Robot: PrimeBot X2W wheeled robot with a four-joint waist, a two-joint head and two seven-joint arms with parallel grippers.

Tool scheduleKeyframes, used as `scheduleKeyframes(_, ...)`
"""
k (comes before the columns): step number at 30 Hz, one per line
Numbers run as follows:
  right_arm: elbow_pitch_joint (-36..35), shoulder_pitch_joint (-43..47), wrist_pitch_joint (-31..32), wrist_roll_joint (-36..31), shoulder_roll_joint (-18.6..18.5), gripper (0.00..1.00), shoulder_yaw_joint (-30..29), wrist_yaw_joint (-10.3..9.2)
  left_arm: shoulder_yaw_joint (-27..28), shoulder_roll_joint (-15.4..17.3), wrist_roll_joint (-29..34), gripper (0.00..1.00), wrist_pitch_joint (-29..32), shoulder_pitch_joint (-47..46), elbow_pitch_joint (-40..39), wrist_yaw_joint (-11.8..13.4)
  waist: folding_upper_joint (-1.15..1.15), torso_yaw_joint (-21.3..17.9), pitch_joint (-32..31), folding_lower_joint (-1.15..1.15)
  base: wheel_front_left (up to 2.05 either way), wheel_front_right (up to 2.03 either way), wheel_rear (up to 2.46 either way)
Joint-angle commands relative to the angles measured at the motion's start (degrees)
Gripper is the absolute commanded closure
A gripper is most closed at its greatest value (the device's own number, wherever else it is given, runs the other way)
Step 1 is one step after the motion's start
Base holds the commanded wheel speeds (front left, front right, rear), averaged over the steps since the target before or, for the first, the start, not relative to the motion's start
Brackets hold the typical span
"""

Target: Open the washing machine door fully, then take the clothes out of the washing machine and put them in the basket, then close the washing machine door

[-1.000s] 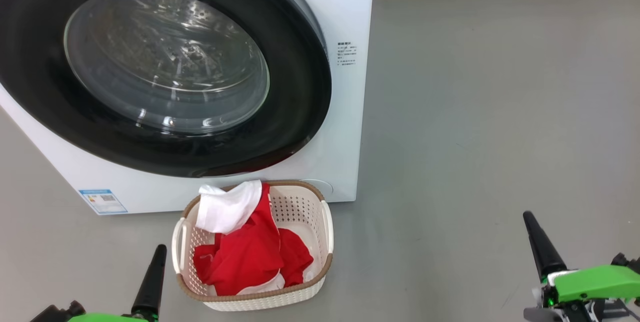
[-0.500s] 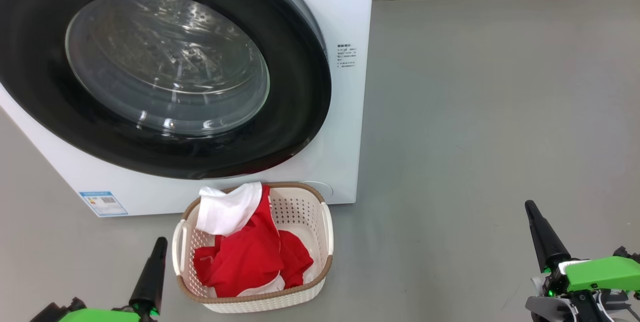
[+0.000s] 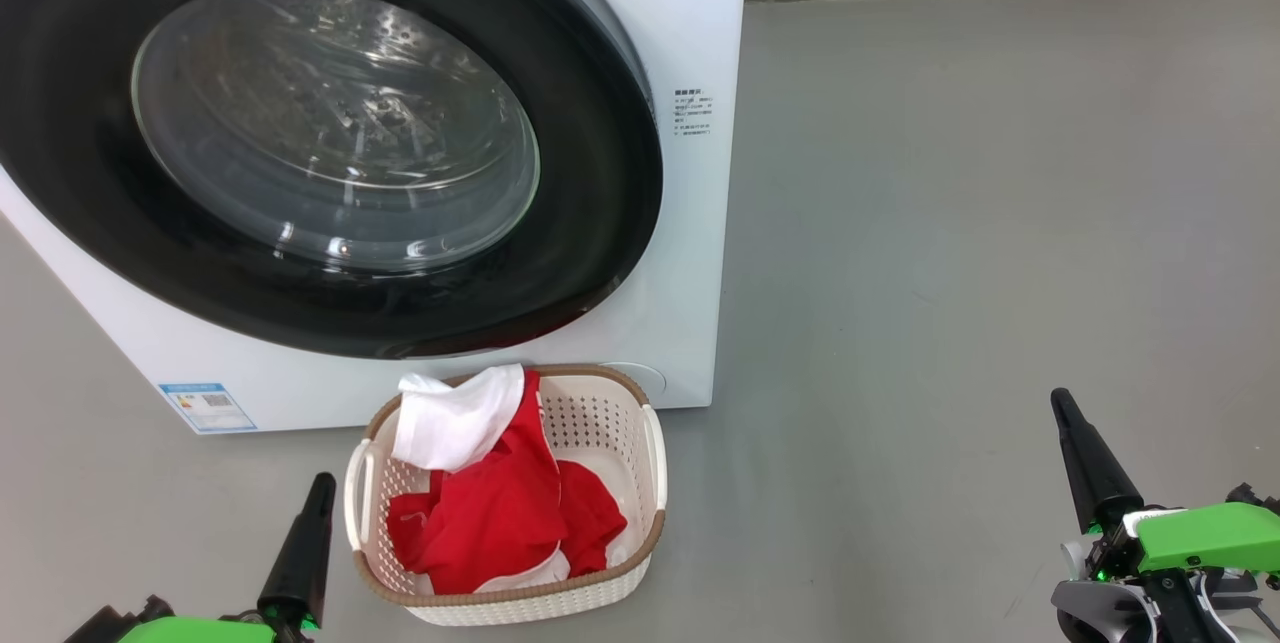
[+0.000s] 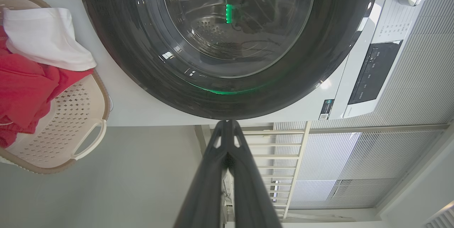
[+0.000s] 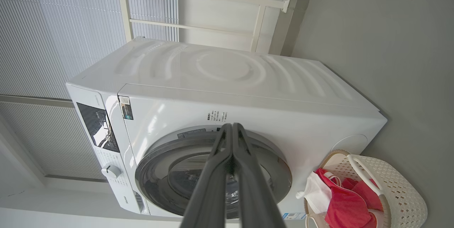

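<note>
The washing machine (image 3: pixel 690 253) dominates my head view. Its washing machine door (image 3: pixel 330 133) looks swung shut, with the black rim lying against the white front. The basket (image 3: pixel 590 418) sits on the floor just in front of the machine, below the door's lower edge. The clothes (image 3: pixel 500 513) are heaped inside it, red with a white panel draped over the wall nearest the machine.

The left gripper (image 3: pixel 320 488) hangs in front of the machine beside the basket, its fingers pressed together on nothing. The right gripper (image 3: pixel 1060 403), well off to the machine's side, is likewise pinched shut and empty.

I judge the job nearly done, with only the latch left to confirm. If I press, I would use closed fingertips on the black rim rather than the glass, push squarely, and keep the forearm clear of the basket.

I can't make out whether the latch has caught. The door's far edge is cut off in the head view. Reflections on the glass muddy the drum, so I can't swear nothing red remains inside.
</note>
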Motion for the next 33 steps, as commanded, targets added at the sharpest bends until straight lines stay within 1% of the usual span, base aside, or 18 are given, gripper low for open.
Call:
scheduleKeyframes(1,-1.7,-2.4,0.4,0.2,-0.6,1.00,0.9,0.03,2.1,1.0,-0.4,1.00,0.2,-2.4,-1.2,-0.4,0.00,0.0,0.0,0.00,0.00,0.00,0.00)
scheduleKeyframes(33,-1.7,-2.4,0.6,0.0,-0.4,1.00,0.6,0.03,2.1,1.0,-0.4,1.00,0.2,-2.4,-1.2,-0.4,0.00,0.0,0.0,0.00,0.00,0.00,0.00)
